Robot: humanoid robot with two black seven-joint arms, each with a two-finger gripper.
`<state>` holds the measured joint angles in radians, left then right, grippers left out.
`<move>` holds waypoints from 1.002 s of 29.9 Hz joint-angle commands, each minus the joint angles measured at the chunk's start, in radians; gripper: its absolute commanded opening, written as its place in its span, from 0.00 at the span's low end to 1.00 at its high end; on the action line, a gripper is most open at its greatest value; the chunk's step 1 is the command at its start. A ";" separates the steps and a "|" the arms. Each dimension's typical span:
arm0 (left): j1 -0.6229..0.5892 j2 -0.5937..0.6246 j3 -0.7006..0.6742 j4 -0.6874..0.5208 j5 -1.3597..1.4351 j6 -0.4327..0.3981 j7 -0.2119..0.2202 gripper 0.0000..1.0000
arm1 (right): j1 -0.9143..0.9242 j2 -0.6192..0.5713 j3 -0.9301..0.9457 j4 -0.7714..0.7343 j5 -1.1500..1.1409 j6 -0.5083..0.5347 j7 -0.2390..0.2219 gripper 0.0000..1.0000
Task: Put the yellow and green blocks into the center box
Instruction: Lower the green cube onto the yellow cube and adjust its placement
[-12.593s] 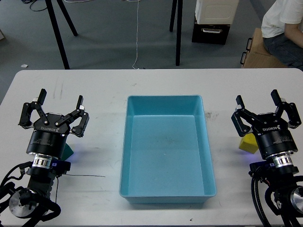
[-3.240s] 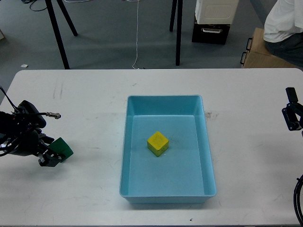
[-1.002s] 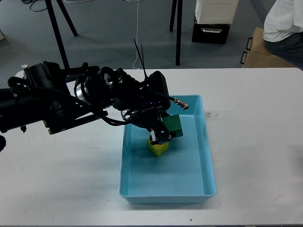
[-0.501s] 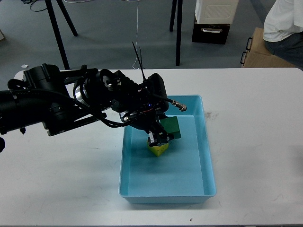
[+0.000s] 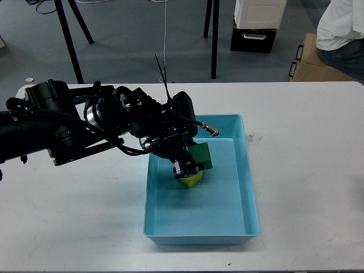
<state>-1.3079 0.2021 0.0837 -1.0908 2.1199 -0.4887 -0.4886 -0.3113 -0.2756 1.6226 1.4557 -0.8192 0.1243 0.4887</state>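
Observation:
My left arm reaches from the left over the light-blue tray (image 5: 250, 187). Its gripper (image 5: 190, 162) is shut on the dark green block (image 5: 200, 155) and holds it just above the tray floor. The yellow block (image 5: 190, 179) lies in the tray right under the gripper, mostly hidden by the fingers and the green block. I cannot tell whether the green block touches the yellow one. My right gripper is out of view.
The tray sits in the middle of the white table (image 5: 307, 142). Behind the table stand black tripod legs (image 5: 71, 40), a black case with a white box (image 5: 254, 25), a cardboard box (image 5: 310, 60) and a seated person (image 5: 341, 28).

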 commanded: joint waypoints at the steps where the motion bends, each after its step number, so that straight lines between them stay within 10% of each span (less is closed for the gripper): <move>1: -0.001 0.014 0.002 -0.008 0.003 0.000 0.000 0.62 | 0.000 0.000 -0.001 0.000 0.000 0.000 0.000 0.99; 7: -0.002 0.023 0.013 -0.012 0.009 0.000 0.000 0.44 | 0.001 0.001 -0.001 0.000 0.000 0.000 0.000 0.99; 24: 0.004 0.030 0.013 -0.012 0.009 0.000 0.000 0.72 | 0.003 0.001 -0.001 0.000 0.000 0.000 0.000 0.99; 30: 0.007 0.031 0.011 -0.026 0.008 0.000 0.000 0.65 | 0.003 0.001 -0.001 0.000 0.000 0.000 0.000 0.99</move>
<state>-1.3023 0.2317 0.0957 -1.1046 2.1291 -0.4887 -0.4886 -0.3084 -0.2745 1.6215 1.4557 -0.8192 0.1242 0.4887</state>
